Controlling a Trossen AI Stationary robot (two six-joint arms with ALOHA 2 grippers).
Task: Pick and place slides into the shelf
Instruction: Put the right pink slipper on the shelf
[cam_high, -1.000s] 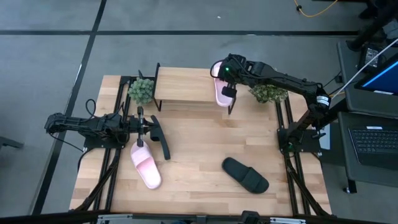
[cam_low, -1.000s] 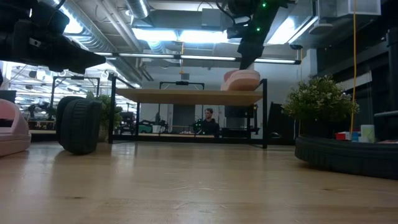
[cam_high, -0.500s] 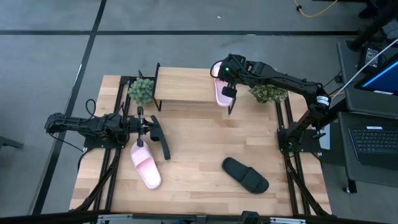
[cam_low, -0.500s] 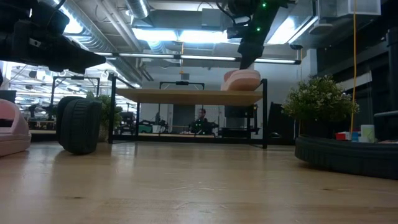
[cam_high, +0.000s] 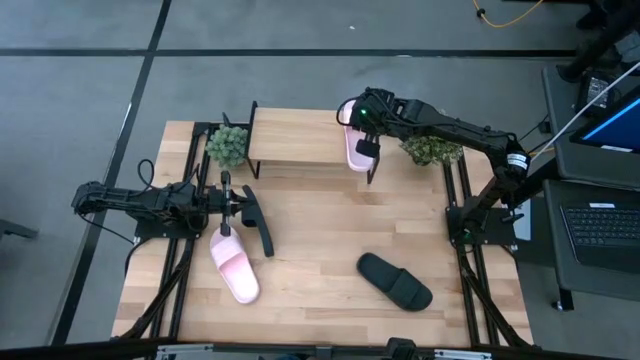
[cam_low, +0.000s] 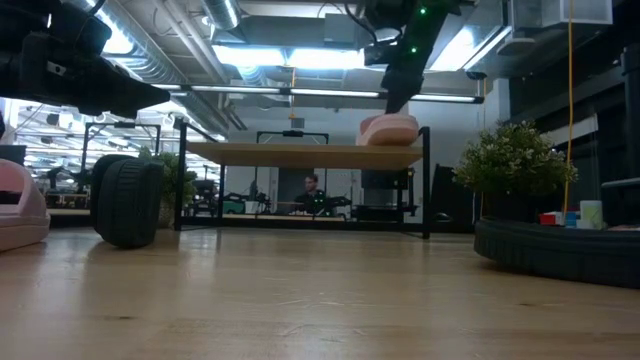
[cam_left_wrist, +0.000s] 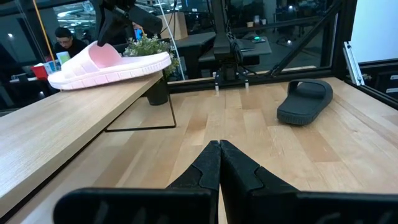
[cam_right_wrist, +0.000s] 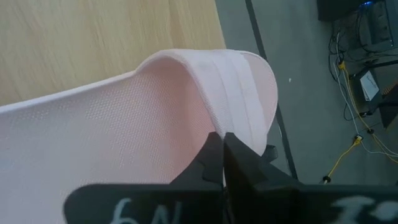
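Note:
A pale pink slide (cam_high: 354, 154) lies sole down on the right end of the shelf (cam_high: 295, 140); it also shows in the low view (cam_low: 392, 130) and the left wrist view (cam_left_wrist: 109, 62). My right gripper (cam_high: 367, 148) is shut just above its strap (cam_right_wrist: 186, 93). A second pink slide (cam_high: 235, 265) and a black slide (cam_high: 395, 281) lie flat on the table. Another black slide (cam_high: 262, 225) stands on its side edge by my left gripper (cam_high: 243, 205), which is shut and empty (cam_left_wrist: 219, 149). My right gripper points down at the pink slide's strap, its shut fingertips (cam_right_wrist: 211, 146) at the strap's edge (cam_right_wrist: 239, 118). Whether they touch it I cannot tell; the low view (cam_low: 385, 103) shows them close above it. Whether my left gripper touches the black slide beside it I cannot tell.
Two small potted plants stand by the shelf's ends, one on the left (cam_high: 228, 145) and one on the right (cam_high: 432, 150). Bare tabletop lies between the shelf and the flat black slide (cam_left_wrist: 305, 102). A person shows in the room behind the shelf (cam_low: 310, 190).
My right gripper has shifted slightly over the pink slide on the shelf, its fingers still shut. The slide has stayed where it was.

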